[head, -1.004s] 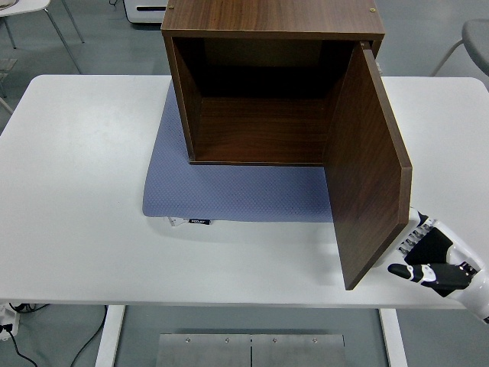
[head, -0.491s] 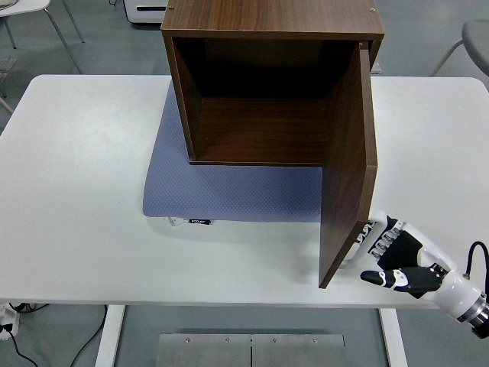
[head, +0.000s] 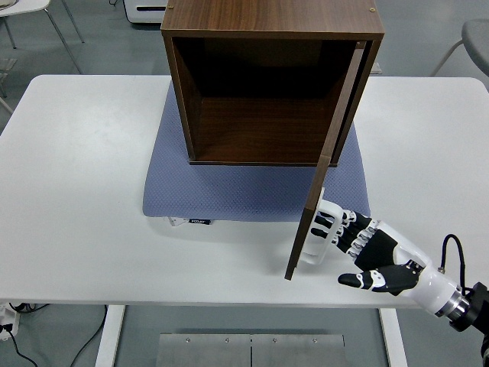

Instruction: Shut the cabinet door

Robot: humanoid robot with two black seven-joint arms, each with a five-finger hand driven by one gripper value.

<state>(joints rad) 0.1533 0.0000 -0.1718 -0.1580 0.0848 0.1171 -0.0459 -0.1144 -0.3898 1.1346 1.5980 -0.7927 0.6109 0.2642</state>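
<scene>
Dark brown wood-grain cabinet [head: 260, 99] and door [head: 325, 164]; blue-grey dotted mat [head: 229, 187]; white bench [head: 84, 191]; black-and-white hand [head: 359, 248] at lower right.

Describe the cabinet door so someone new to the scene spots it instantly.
On the white table a brown wooden cabinet sits on a blue-grey mat, its front open. The door is the thin wooden panel hinged at the cabinet's right side, jutting toward the near edge. The right hand presses against its outer face.
</scene>
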